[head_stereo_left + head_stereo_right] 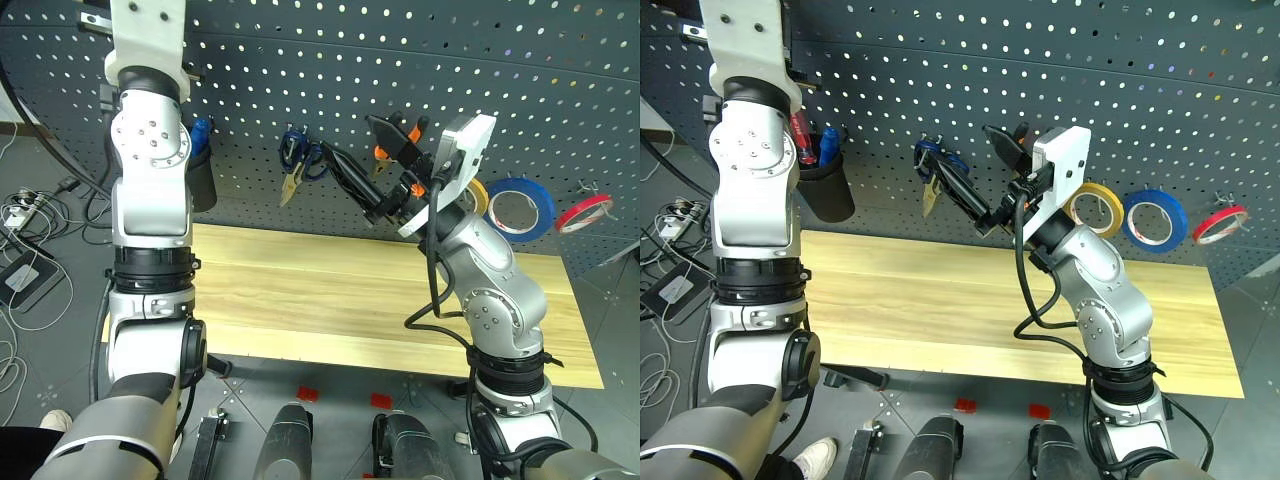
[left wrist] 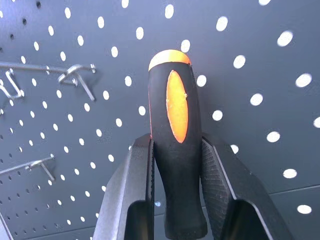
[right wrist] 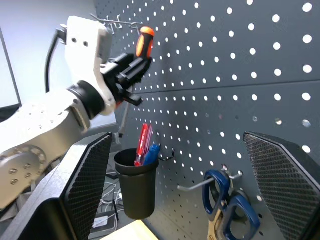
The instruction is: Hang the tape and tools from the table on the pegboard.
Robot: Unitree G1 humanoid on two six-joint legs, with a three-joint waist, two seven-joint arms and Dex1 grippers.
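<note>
The left fingers [image 2: 180, 195] are pinching the small screwdriver [image 2: 175, 145], holding it standing up with its orange end pointing up, close to the pegboard [image 2: 250, 60].

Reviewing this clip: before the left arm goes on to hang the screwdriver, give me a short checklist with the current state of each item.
1. Left tool shut on the screwdriver: ok, handle clamped between both fingers.
2. Screwdriver close to the pegboard, near the hooks: ok.
3. Which hook or hole it is aimed at: cannot tell.
4. Right tool open and holding nothing: ok.
5. Blue-handled scissors already on a peg: ok.
6. Yellow-tan tape hung beside the blue roll: ok.
</note>
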